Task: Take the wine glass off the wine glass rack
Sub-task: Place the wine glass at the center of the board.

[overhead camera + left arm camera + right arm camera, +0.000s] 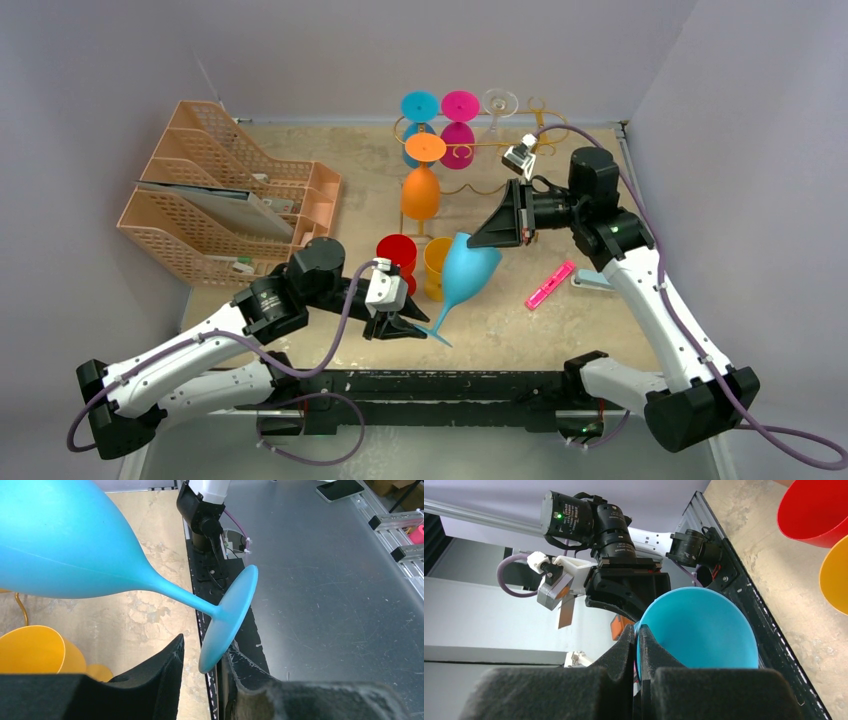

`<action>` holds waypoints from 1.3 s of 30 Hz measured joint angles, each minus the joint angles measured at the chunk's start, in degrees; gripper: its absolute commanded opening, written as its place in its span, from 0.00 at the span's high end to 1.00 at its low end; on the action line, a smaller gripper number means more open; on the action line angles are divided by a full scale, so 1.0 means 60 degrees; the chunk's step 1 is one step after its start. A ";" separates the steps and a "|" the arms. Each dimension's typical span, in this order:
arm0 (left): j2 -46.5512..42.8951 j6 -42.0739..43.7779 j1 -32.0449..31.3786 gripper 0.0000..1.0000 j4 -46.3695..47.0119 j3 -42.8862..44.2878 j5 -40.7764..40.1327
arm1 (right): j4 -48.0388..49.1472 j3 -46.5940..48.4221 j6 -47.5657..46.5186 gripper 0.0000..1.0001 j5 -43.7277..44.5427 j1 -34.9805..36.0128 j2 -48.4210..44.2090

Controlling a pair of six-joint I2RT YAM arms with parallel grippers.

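The removal can be judged largely done: the blue glass [470,265] is seen clear of the rack [487,146], held tilted in the air in front of it with none of the wire touching it. At the glass's foot [227,620], in front and to the left of the rack, the left end effector [410,324] is found open, its fingers parted with the foot's edge between them. At the bowl's rim, just in front of the rack, the right end effector [490,238] is closed on the blue glass, the rim pinched between its fingers. What is left, it may be judged, is for the glass to be set on the desk [600,200] and released. Four other glasses are seen hanging on the rack. As to containers, the trays [160,240], far left of the rack, are seen with papers [225,205] in them. In front of the rack a red cup [397,252] and a yellow cup [436,265] are stood side by side, and nothing can be made out inside them. The blue glass's bowl is shown empty.
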 measured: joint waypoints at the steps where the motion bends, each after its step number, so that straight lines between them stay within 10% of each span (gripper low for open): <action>1: -0.0007 0.0000 0.0000 0.73 0.0000 -0.0004 -0.0011 | -0.0026 0.0000 0.0000 1.00 0.0000 0.0000 0.0000; 16: -0.0120 -0.0051 0.0011 0.67 0.0146 -0.0109 -0.0189 | -0.0237 -0.0080 0.0306 1.00 0.0514 0.0066 0.0066; 22: -0.0200 -0.0055 0.0025 0.98 0.0208 -0.0109 -0.0233 | 0.0146 -0.0481 0.0951 1.00 0.1140 0.0080 0.0080; 26: -0.0266 0.0211 0.0000 1.00 0.0295 -0.0087 0.0000 | 0.0350 -0.0597 0.1231 1.00 0.1249 0.0084 0.0182; 34: -0.0415 0.0419 0.0007 1.00 0.0055 -0.0069 0.0270 | 0.0667 -0.0605 0.1297 0.59 0.0969 0.0131 0.0211; 39: -0.0634 0.0696 0.0007 1.00 -0.0324 -0.0066 0.0350 | 0.0273 -0.0240 0.0667 0.65 0.0262 0.0124 0.0215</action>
